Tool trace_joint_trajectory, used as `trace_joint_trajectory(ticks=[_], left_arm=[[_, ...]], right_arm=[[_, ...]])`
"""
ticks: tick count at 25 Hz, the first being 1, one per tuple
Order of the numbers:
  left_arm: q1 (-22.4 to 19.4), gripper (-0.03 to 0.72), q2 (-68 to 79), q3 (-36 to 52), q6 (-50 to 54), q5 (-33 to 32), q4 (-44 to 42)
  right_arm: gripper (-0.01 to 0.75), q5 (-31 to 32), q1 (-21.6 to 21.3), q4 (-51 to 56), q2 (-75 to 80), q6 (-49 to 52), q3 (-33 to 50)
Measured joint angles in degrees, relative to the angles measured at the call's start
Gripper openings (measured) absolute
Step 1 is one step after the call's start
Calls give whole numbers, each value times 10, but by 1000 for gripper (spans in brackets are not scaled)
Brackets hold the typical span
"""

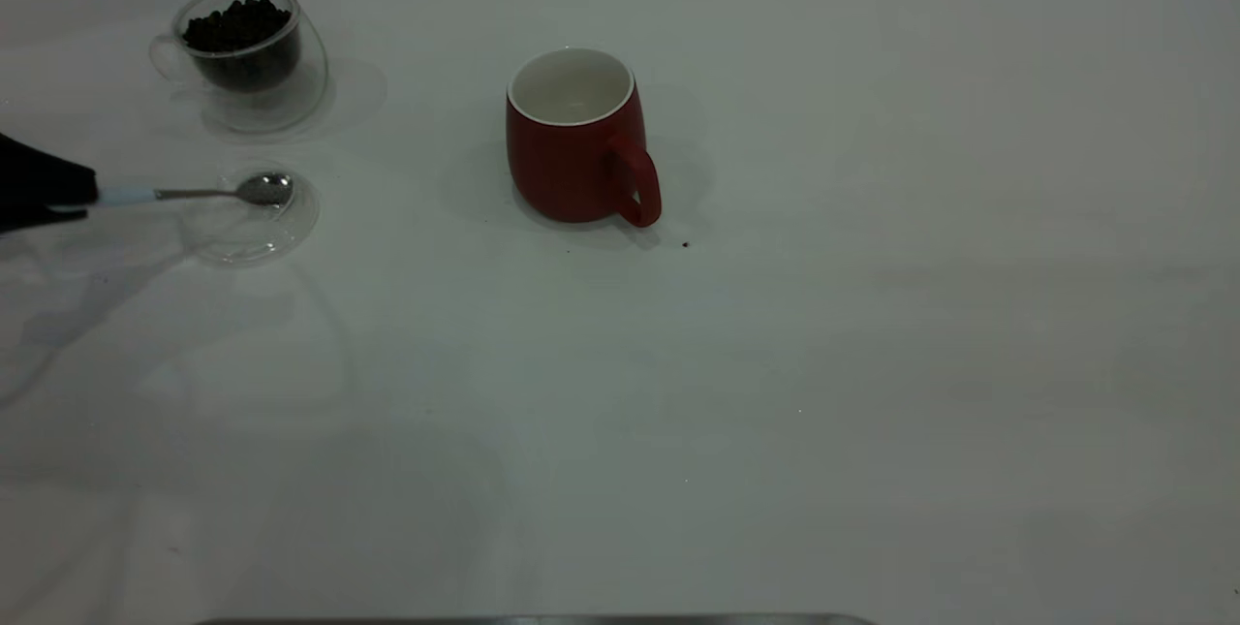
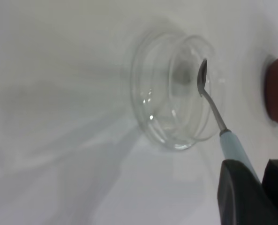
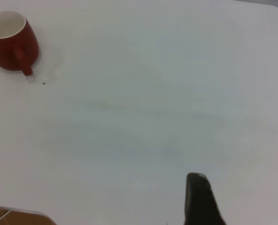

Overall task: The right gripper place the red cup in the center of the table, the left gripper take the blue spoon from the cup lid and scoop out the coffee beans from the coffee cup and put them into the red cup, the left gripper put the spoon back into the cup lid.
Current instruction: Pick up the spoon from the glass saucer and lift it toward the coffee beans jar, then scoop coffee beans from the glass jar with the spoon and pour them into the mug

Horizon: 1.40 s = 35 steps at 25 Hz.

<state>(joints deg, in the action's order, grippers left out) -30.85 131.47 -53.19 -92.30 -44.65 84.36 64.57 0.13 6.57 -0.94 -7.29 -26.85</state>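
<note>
While the blue spoon point(image 1: 208, 191) lies level with its metal bowl over the cup lid point(image 1: 254, 218), its pale handle points out toward the table's left edge, which is where the left gripper point(image 1: 92, 191) reaches it. That gripper is pinched on the far end of the handle; the left wrist view shows the handle running in between its two black fingers point(image 2: 237, 187), with the spoon bowl above the lid's middle. Whether the bowl touches the lid or hangs just over it I cannot tell. The spoon bowl looks empty, so I judge this to be either the pick-up or the return at the lid.

Behind the lid, near the far left corner, stands the coffee cup point(image 1: 242, 48), upright, with coffee beans point(image 1: 237, 22) heaped to near its rim. It is close enough that the spoon needs only a short swing to reach it. The red cup point(image 1: 579, 139) stands upright near the middle of the table point(image 1: 872, 363), well apart from both, handle toward the near right, and its white inside shows no beans from here. One dark speck point(image 1: 686, 244) lies just beside it.

Off to the right, the right gripper point(image 3: 242, 201) hangs over bare table holding nothing, its fingers spread.
</note>
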Motion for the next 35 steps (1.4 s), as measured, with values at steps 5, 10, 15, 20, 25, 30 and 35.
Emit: trace_joint_trajectory(ticks=[5, 10, 15, 20, 25, 30, 35], left_arm=[[-9, 126, -40, 0, 54, 1, -48], [-18, 126, -63, -20, 122, -52, -98], [-18, 126, -88, -88, 175, -116, -106], [-18, 126, -87, -157, 219, -91, -104], [-18, 126, -29, -206, 227, -79, -86], [-11, 126, 43, -242, 219, -85, -49], [-5, 126, 60, -249, 196, -71, -20]], right_arm=[[466, 0, 0, 0, 0, 0, 0], [466, 0, 0, 0, 0, 0, 0], [466, 0, 0, 0, 0, 0, 0], [466, 0, 0, 0, 0, 0, 0], [466, 0, 0, 0, 0, 0, 0], [466, 0, 0, 0, 0, 0, 0], [466, 0, 0, 0, 0, 0, 0]])
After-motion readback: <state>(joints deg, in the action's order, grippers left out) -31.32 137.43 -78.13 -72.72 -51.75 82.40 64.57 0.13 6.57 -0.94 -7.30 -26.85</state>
